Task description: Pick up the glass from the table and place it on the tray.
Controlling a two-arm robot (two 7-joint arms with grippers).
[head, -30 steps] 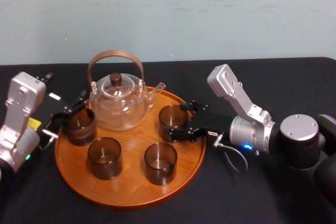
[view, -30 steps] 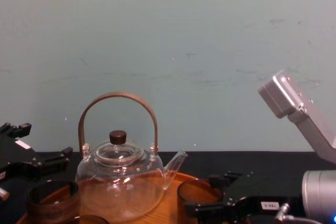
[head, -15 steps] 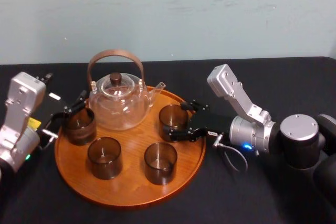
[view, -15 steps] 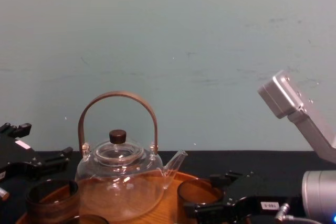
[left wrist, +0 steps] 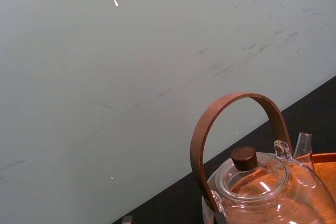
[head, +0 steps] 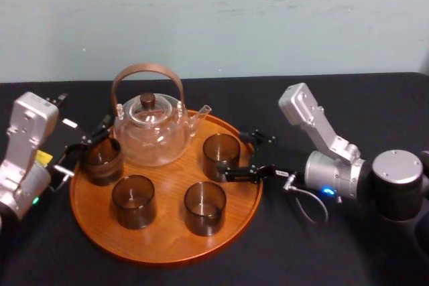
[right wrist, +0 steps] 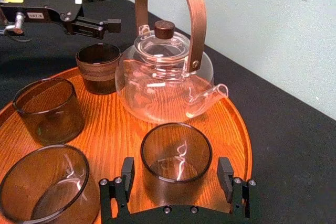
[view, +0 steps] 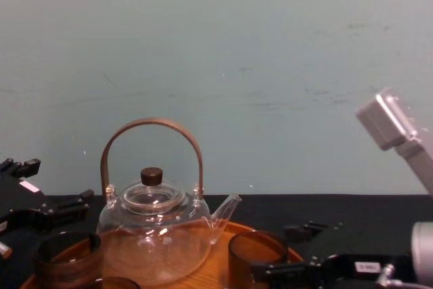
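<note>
Glass on tray — right claw open astride it.

i count one round wooden tray and one clear teapot, which has one arched handle and one dark knob on its lid. there are three dark straight-sided glasses: the first glass, the second glass and the third glass. one squatter brown cup brings the drinking vessels to four. there is one black table. my grippers number two, the left gripper and the right gripper.
</note>
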